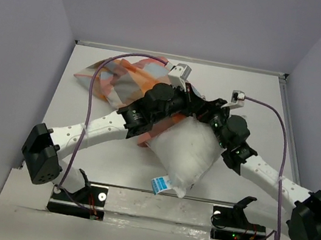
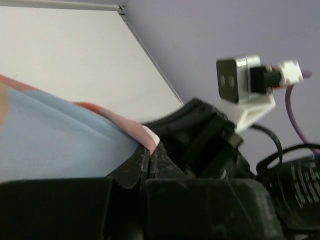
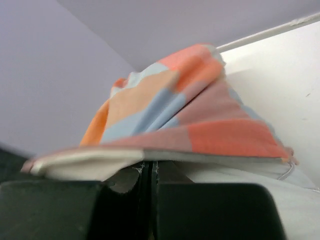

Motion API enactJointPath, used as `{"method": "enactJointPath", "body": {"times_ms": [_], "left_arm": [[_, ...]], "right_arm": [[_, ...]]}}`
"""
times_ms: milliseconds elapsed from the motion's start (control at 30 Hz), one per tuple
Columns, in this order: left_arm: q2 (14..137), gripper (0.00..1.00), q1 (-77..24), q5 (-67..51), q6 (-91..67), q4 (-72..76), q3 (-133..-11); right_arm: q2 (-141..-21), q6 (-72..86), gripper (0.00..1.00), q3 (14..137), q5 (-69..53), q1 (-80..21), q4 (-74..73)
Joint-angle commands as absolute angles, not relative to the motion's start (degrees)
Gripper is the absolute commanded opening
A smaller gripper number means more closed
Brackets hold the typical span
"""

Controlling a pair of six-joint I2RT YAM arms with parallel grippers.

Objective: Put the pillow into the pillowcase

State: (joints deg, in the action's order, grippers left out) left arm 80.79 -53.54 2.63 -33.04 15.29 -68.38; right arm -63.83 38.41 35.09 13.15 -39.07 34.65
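The white pillow (image 1: pixel 185 154) hangs over the table's middle, its blue tag (image 1: pixel 161 185) pointing to the near edge. Its far end is hidden under both arms. The checked pillowcase (image 1: pixel 123 77) is bunched at the back left, with an orange strip showing beside the pillow. My left gripper (image 2: pixel 148 150) is shut on the pillowcase's (image 2: pixel 55 145) pink hem. My right gripper (image 3: pixel 151 167) is shut on the hem of the pillowcase (image 3: pixel 200 125), which rises like a tent above it. In the top view the left gripper (image 1: pixel 184 97) and right gripper (image 1: pixel 207 108) meet over the pillow's far end.
Lilac walls close in the table (image 1: pixel 260 112) at the back and both sides. The right arm's wrist camera (image 2: pixel 240 80) and its purple cable (image 2: pixel 295 120) are close beside my left gripper. A metal rail (image 1: pixel 136 193) runs along the near edge.
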Motion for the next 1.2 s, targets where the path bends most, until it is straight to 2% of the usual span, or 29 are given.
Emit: {"method": "enactJointPath", "body": {"times_ms": [0,33,67,100,133,167,233,267,333,367,433,500,600,700,933,1167], "left_arm": [[78.58,0.04,-57.04,-2.55,-35.41,22.06,-66.03],[77.7,0.14,-57.13,-2.55,-35.33,22.06,-64.79],[77.09,0.4,-57.22,-2.2,-35.25,21.97,-62.51],[76.47,0.53,-57.13,-1.76,-34.2,21.71,-61.45],[74.55,0.75,-57.22,-0.97,-33.23,21.1,-60.39],[72.1,0.81,-57.74,2.34,-32.18,19.18,-58.55],[68.92,0.92,-58.79,6.57,-28.33,16.54,-56.7],[66.99,0.93,-59.67,12.77,-27.34,13.22,-55.73],[61.65,0.93,-63.35,25.75,-25.93,8.21,-51.78],[59.7,0.93,-64.5,29.67,-26.54,6.87,-50.03],[54.68,0.92,-65.57,36.26,-29.6,4.93,-42.13],[52.22,0.92,-65.48,38.14,-35.64,4.57,-36.15],[50.1,0.92,-64.17,36.66,-39.02,10.35,-25.17],[52.02,0.91,-60.22,31.39,-35.17,19.22,-21.98],[69.24,0.89,-56.6,22.34,-23.32,32.15,-25.83],[84.27,0.87,-55.72,21.96,-17.15,36.21,-33.92]], "right_arm": [[-70.56,45.41,0.0,42.89,10.39,-26.5,34.28],[-72.4,45.96,0.0,42.89,9.24,-24.8,34.1],[-76.25,46.66,0.0,43.5,6.79,-22.0,33.75],[-77.77,46.84,0.0,43.59,5.72,-21.02,33.23],[-78.83,46.93,0.0,43.68,4.84,-20.14,31.74],[-79.79,46.85,0.0,43.94,3.88,-18.73,29.9],[-79.63,45.97,0.11,43.86,3.43,-17.67,27.88],[-79.11,45.18,0.27,44.47,3.17,-17.67,25.86],[-78.58,41.94,0.45,48.06,2.82,-17.14,17.55],[-78.31,40.71,0.61,49.29,2.12,-17.14,15.14],[-76.39,37.8,0.7,51.41,0.54,-17.14,9.42],[-73.84,36.04,0.79,50.98,-1.75,-17.14,7.66],[-69.44,33.67,0.83,49.93,-3.69,-17.14,3.0],[-66.1,31.12,0.83,47.64,-4.66,-20.64,0.27],[-62.41,27.25,0.83,44.48,-0.26,-30.49,-5.45],[-60.03,26.63,0.82,42.98,0.26,-33.74,-4.92]]}}
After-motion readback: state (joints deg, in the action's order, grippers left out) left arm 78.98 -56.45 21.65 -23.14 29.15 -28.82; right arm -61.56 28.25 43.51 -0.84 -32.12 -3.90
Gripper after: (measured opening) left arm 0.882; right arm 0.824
